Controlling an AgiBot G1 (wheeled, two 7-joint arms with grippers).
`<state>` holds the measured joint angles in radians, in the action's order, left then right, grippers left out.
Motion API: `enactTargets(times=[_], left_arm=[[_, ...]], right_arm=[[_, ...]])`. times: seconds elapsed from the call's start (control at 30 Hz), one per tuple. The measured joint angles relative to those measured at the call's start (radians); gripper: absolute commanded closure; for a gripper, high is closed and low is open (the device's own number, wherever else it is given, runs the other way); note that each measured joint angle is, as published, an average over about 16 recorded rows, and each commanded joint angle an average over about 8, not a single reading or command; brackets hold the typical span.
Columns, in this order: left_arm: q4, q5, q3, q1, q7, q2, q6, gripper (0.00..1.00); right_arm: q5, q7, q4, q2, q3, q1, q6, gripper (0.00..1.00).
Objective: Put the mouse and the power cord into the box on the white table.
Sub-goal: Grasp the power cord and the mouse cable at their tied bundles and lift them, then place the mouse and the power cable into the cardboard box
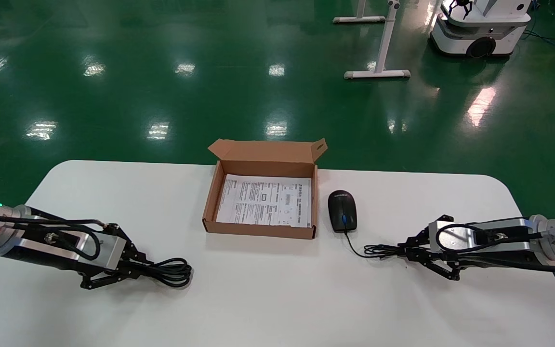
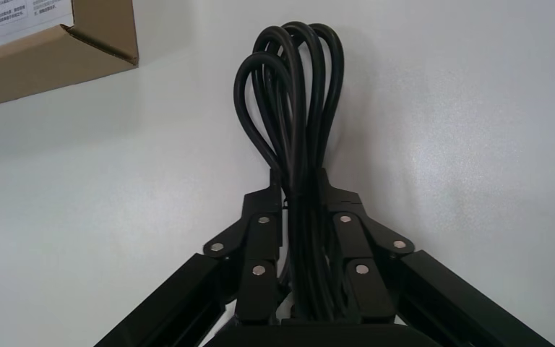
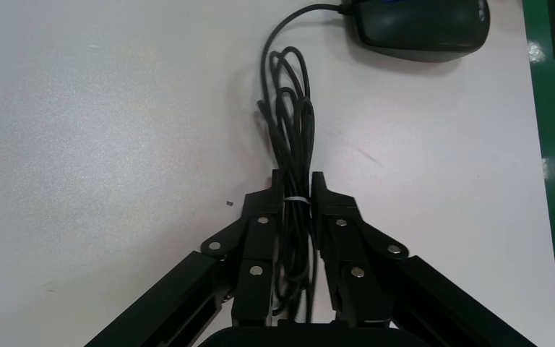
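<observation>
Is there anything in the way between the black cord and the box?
Nothing visible. The left gripper is closed on the power cord, and only bare white table lies between it and the open box.

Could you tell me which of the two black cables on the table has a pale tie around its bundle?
The mouse's thin cable, between the right gripper's fingers; the thicker power cord at the left gripper shows no such tie.
</observation>
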<state>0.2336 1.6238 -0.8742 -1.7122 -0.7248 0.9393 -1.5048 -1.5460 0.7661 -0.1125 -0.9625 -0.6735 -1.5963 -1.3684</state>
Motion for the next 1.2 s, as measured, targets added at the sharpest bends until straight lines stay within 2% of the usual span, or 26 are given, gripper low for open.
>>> enactTargets(times=[0.27,0.57,0.9,1.2], left_arm=[[-0.010,-0.036,0.027,-0.045,0.042,-0.032,-0.015,1.00],[-0.005,-0.121,0.096,-0.175,0.161,-0.086,-0.003,1.00],[0.021,-0.270,0.209,-0.293,0.250,-0.064,0.088,1.00],[0.017,-0.356,0.271,-0.325,0.224,-0.022,0.136,1.00]], right_arm=[[0.010,-0.015,-0.020,0.013,0.009,-0.050,-0.013,1.00],[0.056,-0.076,-0.075,0.006,0.046,-0.172,0.006,1.00],[0.115,-0.129,-0.156,-0.085,0.089,-0.273,0.071,1.00],[0.131,-0.126,-0.169,-0.184,0.094,-0.256,0.106,1.00]])
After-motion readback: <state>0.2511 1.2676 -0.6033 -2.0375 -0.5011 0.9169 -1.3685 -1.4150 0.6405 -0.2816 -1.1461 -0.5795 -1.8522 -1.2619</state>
